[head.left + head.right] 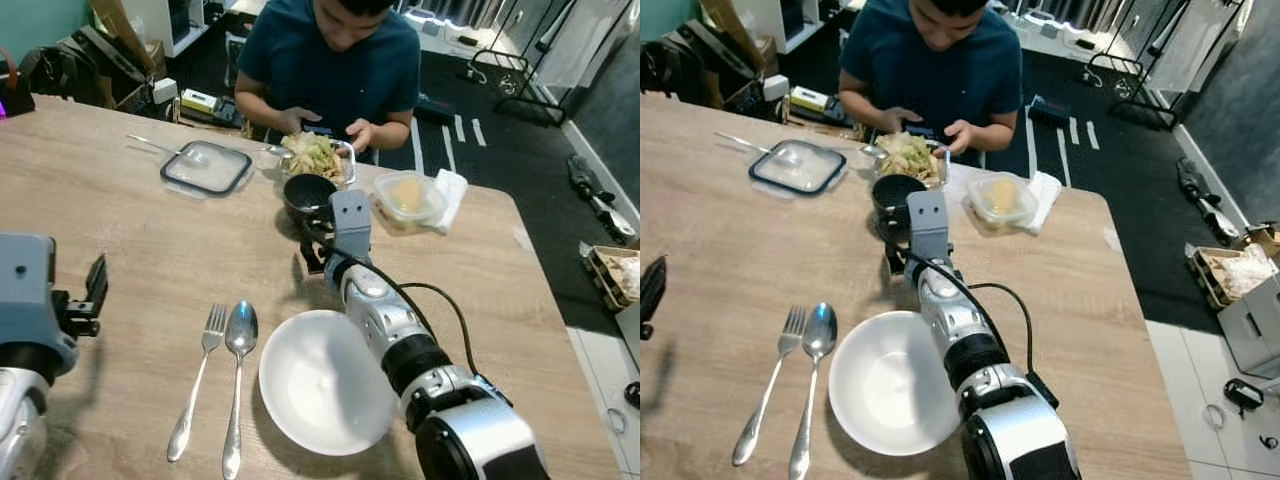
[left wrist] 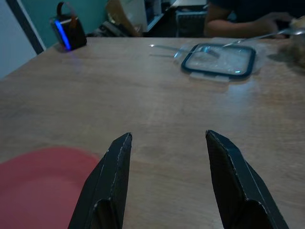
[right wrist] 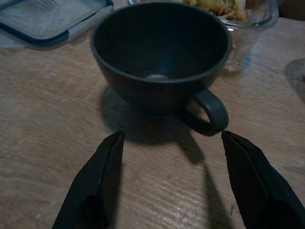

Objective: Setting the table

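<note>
Head views: a pale wood-grain table (image 1: 120, 230) carries one round, glossy white bowl (image 1: 318, 380), one metal fork (image 1: 200, 375) and one metal spoon (image 1: 238, 370) lying side by side just left of the bowl, handles toward the robot. Farther off stands one matte black cup (image 1: 306, 195), rounded, with a loop handle. Behind it are one clear glass dish of food (image 1: 316, 155), one clear plastic tub (image 1: 408, 198) beside a white napkin (image 1: 450, 190), and one flat transparent lid with a dark rim (image 1: 207, 166). A person (image 1: 335, 60) in a dark blue shirt sits at the far edge, both hands by the dish. The silver right arm reaches over the bowl's edge, and the right gripper (image 1: 315, 250) sits low just short of the cup. The left gripper (image 1: 95, 290) hangs at the table's near left side.

Left wrist view: two black fingers (image 2: 112, 186) stand spread apart over bare wood; the lid with a fork resting on it lies well beyond, and a blurred red patch (image 2: 38, 186) sits near the fingers.

Right wrist view: two black fingers (image 3: 95, 183) are spread wide with nothing between them, and the cup (image 3: 159, 52) stands just ahead, empty, its handle (image 3: 209, 112) pointing toward the gripper.
</note>
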`<state>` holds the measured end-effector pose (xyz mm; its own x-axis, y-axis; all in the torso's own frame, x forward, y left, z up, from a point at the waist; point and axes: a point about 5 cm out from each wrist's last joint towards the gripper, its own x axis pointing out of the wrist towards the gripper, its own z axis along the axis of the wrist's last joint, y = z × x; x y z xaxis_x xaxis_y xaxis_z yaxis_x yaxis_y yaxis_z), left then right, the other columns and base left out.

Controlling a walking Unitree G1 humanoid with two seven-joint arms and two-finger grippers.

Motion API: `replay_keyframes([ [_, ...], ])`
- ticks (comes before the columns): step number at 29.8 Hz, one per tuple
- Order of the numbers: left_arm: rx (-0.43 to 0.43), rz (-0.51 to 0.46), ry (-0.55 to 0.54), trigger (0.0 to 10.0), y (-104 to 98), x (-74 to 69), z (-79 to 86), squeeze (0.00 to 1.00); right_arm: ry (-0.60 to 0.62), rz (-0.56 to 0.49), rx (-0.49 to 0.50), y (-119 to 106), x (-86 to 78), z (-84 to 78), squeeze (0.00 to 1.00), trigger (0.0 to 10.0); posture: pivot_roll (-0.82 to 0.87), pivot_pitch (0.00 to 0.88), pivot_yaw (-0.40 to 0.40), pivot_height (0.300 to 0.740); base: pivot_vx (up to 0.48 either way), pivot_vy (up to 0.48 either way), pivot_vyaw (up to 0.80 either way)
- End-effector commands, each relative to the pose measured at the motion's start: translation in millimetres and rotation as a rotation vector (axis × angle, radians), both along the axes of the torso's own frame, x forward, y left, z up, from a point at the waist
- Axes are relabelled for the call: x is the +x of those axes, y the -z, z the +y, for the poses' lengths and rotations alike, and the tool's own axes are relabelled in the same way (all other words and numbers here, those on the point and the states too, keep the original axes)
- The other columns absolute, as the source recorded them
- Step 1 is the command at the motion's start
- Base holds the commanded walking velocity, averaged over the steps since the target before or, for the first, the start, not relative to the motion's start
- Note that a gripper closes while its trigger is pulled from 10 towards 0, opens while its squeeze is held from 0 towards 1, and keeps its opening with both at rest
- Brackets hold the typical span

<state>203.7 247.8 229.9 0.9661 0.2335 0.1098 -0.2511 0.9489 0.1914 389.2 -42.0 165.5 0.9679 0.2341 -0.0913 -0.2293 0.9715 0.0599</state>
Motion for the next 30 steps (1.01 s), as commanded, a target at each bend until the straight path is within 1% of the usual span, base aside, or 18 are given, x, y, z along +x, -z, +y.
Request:
replay_keyframes([
  [1,0.002,0.005,0.005,10.0,-1,-4.0,-1.3,0.0,0.019,0.005,0.008,1,0.8,-1.9,0.0,10.0,0.46,0.129,-0.075,0.74,0.0,0.0,0.0],
  [8,-0.004,0.021,0.01,10.0,0,-5.0,-3.3,0.0,0.033,-0.029,-0.011,-3,3.2,-3.7,0.0,10.0,0.46,0.13,-0.072,0.74,0.0,0.0,0.0],
  [11,-0.007,0.03,0.016,10.0,0,-5.9,-4.5,0.0,0.044,-0.074,-0.025,-7,4.5,-5.8,0.0,10.0,0.46,0.132,-0.068,0.74,0.0,0.0,0.0],
  [17,-0.008,0.034,0.018,10.0,-1,-7.4,-4.6,0.0,0.0,-0.13,-0.004,-14,3.9,0.9,0.0,10.0,0.47,0.137,-0.063,0.74,0.0,0.0,0.0],
  [21,-0.008,0.041,0.018,10.0,-1,-8.9,-4.7,0.0,-0.041,-0.148,-0.015,-16,3.4,5.0,0.0,10.0,0.47,0.141,-0.061,0.74,0.0,0.0,0.0],
  [28,-0.007,0.048,0.015,10.0,-1,-11.4,-4.6,0.0,-0.041,-0.139,-0.044,-15,4.7,4.8,0.0,10.0,0.48,0.148,-0.062,0.74,0.0,0.0,0.0],
  [30,-0.009,0.053,0.012,10.0,0,-12.9,-5.5,0.0,-0.024,-0.152,-0.069,-17,5.9,3.1,0.0,10.0,0.49,0.152,-0.061,0.74,0.0,0.0,0.0],
])
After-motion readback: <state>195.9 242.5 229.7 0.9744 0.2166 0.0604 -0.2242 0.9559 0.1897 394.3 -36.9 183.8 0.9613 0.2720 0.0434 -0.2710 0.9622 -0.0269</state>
